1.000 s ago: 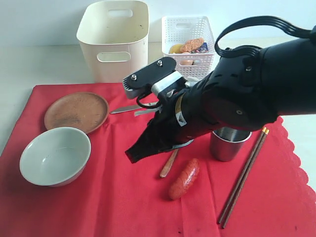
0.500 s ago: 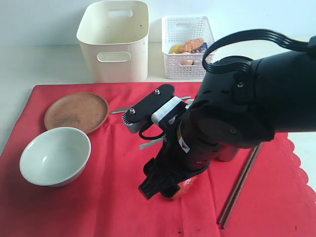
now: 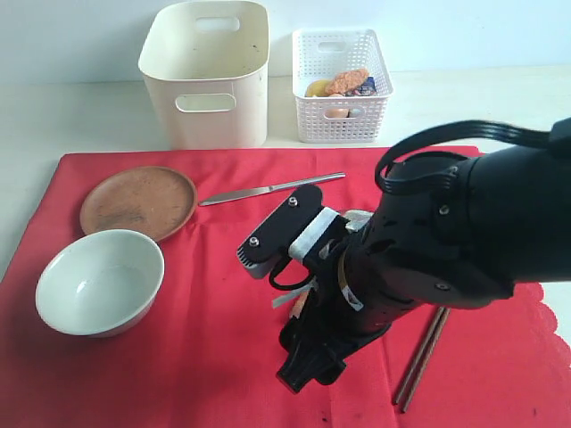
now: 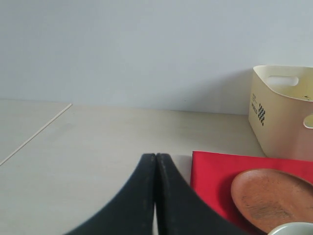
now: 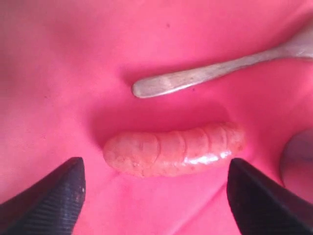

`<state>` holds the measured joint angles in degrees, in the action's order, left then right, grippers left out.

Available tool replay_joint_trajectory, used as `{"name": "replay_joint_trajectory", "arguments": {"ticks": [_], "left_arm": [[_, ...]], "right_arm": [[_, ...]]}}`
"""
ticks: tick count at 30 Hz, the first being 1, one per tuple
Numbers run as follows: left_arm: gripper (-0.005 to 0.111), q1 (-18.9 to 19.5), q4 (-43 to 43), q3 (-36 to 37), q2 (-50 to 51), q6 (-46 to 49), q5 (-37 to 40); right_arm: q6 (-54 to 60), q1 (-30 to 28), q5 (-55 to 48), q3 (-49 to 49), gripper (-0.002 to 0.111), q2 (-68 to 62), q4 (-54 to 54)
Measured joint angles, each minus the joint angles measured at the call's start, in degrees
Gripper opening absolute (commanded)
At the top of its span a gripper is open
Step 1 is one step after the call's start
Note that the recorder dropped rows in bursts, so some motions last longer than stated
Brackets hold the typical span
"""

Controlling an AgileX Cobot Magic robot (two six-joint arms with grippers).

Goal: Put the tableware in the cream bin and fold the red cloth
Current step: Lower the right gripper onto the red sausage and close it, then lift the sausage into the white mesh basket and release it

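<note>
The red cloth (image 3: 178, 357) lies spread on the table. On it are the brown plate (image 3: 138, 201), the pale bowl (image 3: 98, 281), the steel knife (image 3: 268, 189) and the chopsticks (image 3: 426, 352). The cream bin (image 3: 207, 71) stands empty behind the cloth. My right gripper (image 3: 303, 370) hangs low over the cloth and stands open (image 5: 156, 169), its fingers on either side of a sausage (image 5: 173, 148). The spoon handle (image 5: 195, 77) lies just beyond the sausage. A grey curve at the frame edge looks like the steel cup (image 5: 299, 161); the arm hides it in the exterior view. My left gripper (image 4: 156, 159) is shut and empty, off the cloth's left side.
A white lattice basket (image 3: 339, 85) with food items stands right of the cream bin. The right arm's bulk covers the cloth's middle right. The left wrist view shows bare table, the plate (image 4: 271, 198) and the bin (image 4: 286, 110).
The right arm has swung down and toward the front of the cloth, from above the spoon to low over the sausage. It now hides the cup and the sausage, and the knife is uncovered.
</note>
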<state>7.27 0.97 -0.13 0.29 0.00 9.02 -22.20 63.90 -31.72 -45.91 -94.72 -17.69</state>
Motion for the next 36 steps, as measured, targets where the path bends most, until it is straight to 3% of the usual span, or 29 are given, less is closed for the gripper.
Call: {"name": "replay_joint_trajectory", "arguments": {"ticks": [6, 10, 15, 24, 33, 36], "left_arm": [[0.001, 0.0, 0.0, 0.0, 0.0, 0.0, 0.0], [0.001, 0.0, 0.0, 0.0, 0.0, 0.0, 0.0], [0.001, 0.0, 0.0, 0.0, 0.0, 0.0, 0.0], [0.001, 0.0, 0.0, 0.0, 0.0, 0.0, 0.0], [0.001, 0.0, 0.0, 0.0, 0.0, 0.0, 0.0], [0.001, 0.0, 0.0, 0.0, 0.0, 0.0, 0.0]], "right_arm": [[0.36, 0.12, 6.21, 0.41, 0.076, -4.86, -1.7], [-6.27, 0.11, 7.49, 0.41, 0.076, -6.92, -8.66], [-14.06, 0.23, 6.06, 0.67, 0.076, -8.6, -15.69], [-14.54, 0.23, 1.29, 0.43, 0.076, -6.28, -19.42], [-0.1, 0.23, -8.64, -2.27, 0.075, 3.17, -15.18], [16.25, 0.23, -12.44, -2.27, 0.064, 3.04, -5.83]]}}
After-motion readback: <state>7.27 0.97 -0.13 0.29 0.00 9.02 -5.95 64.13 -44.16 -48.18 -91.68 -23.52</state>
